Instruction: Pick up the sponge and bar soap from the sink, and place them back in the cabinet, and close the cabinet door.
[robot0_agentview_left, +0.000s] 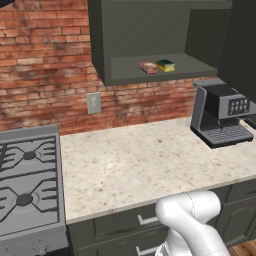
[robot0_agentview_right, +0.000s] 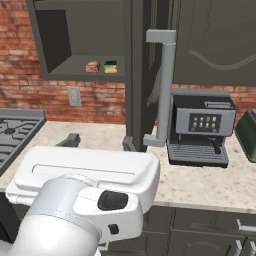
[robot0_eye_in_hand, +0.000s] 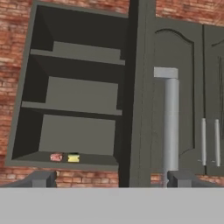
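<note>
Facing the cabinet (robot0_eye_in_hand: 78, 92), the tool (robot0_eye_in_hand: 109, 179) hangs spread wide and empty, its tips flanking the edge-on door (robot0_eye_in_hand: 135, 87) and its handle (robot0_eye_in_hand: 170, 122), probably lining up to close it. Soap (robot0_agentview_left: 148, 67) and sponge (robot0_agentview_left: 165, 65) lie flat, just beside each other on the lowest shelf, long axes roughly toward the opening.

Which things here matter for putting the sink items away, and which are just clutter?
Job: sponge and bar soap, side by side on the bottom shelf of the cabinet; cabinet door, open; gripper, open.
Lying about: coffee machine, stove.
</note>
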